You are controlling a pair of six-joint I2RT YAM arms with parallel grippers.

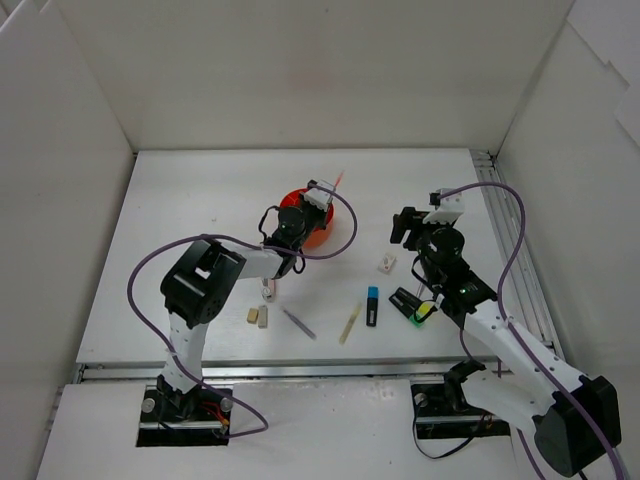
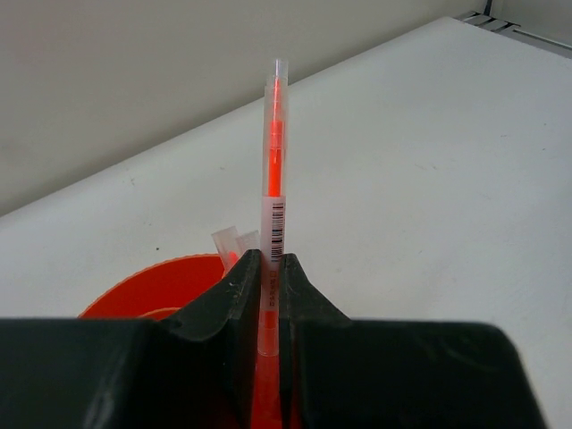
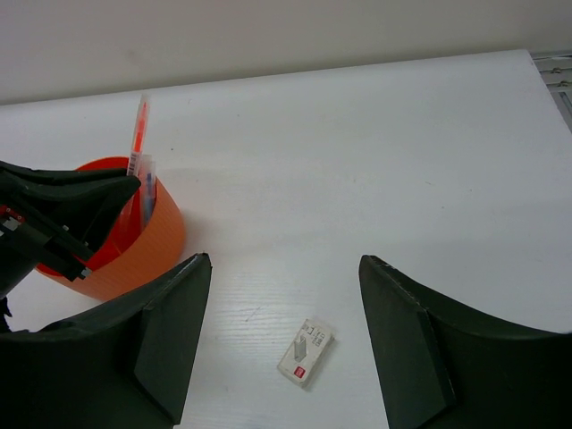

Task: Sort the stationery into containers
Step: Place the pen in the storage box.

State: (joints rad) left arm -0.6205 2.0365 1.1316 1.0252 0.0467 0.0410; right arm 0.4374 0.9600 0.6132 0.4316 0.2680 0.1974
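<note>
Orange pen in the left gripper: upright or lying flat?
Upright: the thin orange pen stands clamped in the left gripper, above the round orange plastic organiser.

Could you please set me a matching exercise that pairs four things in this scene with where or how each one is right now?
Things:
1. orange pen
2. small white box
3. blue-ended highlighter
4. right gripper

States:
A. open, holding nothing
B. clamped in the left gripper over the orange organiser
C. lying flat beside the yellow pencil
D. lying loose just below the open fingers in the right wrist view

Pairs: 1-B, 2-D, 3-C, 4-A
</note>
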